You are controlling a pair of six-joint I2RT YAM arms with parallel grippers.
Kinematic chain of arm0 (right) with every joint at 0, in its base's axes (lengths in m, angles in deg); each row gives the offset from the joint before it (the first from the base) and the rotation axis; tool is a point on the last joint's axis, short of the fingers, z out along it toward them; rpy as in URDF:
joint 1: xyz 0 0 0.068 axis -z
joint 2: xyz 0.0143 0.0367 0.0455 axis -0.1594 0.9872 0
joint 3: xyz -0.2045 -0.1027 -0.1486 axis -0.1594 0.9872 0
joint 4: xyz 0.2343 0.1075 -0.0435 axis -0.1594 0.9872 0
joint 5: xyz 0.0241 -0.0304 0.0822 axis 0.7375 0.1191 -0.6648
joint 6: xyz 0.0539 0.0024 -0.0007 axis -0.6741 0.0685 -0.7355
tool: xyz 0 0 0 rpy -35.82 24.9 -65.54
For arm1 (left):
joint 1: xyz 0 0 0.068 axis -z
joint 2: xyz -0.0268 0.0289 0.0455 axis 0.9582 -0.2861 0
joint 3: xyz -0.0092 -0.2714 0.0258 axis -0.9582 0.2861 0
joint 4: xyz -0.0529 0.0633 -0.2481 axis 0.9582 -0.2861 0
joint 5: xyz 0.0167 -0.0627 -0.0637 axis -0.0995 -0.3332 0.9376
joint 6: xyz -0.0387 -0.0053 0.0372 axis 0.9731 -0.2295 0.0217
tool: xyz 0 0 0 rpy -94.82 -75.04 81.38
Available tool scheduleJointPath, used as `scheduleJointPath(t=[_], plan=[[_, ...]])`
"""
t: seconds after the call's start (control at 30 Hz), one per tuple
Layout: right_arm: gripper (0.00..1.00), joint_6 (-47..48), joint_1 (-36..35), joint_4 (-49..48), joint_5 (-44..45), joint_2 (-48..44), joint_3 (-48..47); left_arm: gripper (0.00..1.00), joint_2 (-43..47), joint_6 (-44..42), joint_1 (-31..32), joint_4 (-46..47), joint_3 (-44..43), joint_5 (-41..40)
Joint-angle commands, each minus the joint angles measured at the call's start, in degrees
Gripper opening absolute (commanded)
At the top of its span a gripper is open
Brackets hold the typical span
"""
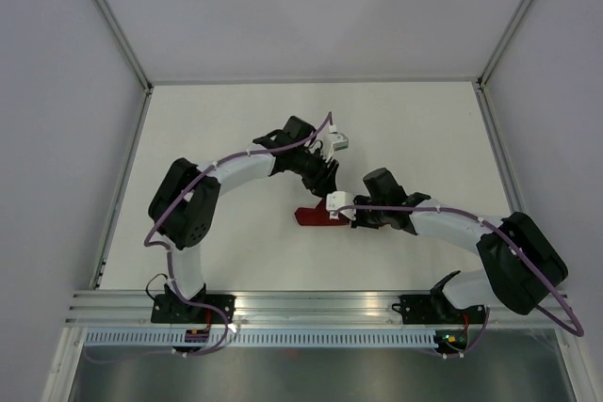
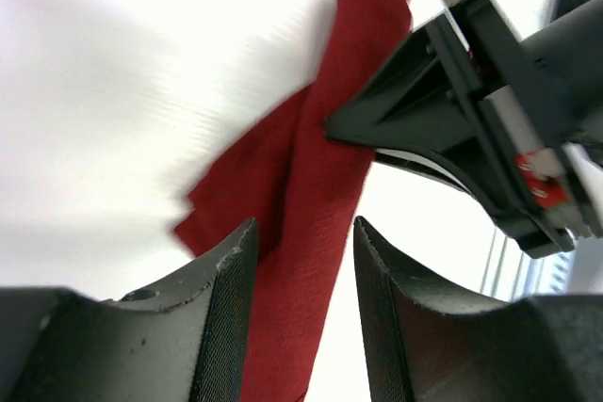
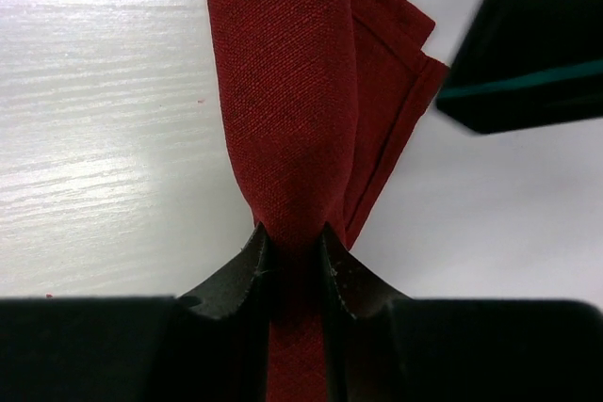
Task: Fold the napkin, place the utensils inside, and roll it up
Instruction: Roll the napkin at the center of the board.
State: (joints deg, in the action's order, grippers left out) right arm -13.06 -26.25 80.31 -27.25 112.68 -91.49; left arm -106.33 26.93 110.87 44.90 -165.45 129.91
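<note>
While right fingers [image 3: 236,275] pinch napkin [image 3: 283,91], left fingers [image 2: 221,308] are above it.

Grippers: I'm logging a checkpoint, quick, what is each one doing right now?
Left gripper: open, jaws above the napkin, not pinching it.
Right gripper: shut on the napkin.

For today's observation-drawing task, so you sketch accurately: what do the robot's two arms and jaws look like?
Left arm and right arm share one look: white tubular links, bulky black joints and bases, purple cables running alongside. Jaws are matte black, wedge-shaped, with finely textured inner faces.
</note>
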Motion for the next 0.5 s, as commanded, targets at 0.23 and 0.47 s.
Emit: scheduleJointPath(t=[0.23, 0.47], plan=[[0.15, 1.1, 6.0, 20.2, -9.6, 14.9, -12.5, 0.49, 20.8, 7.7, -3.3, 21.3, 18.4, -18.6], [0.15, 5.1, 10.0, 34.0, -14.5, 27.5, -25.3, 0.5, 30.8, 10.5, -2.9, 33.2, 30.4, -23.3]])
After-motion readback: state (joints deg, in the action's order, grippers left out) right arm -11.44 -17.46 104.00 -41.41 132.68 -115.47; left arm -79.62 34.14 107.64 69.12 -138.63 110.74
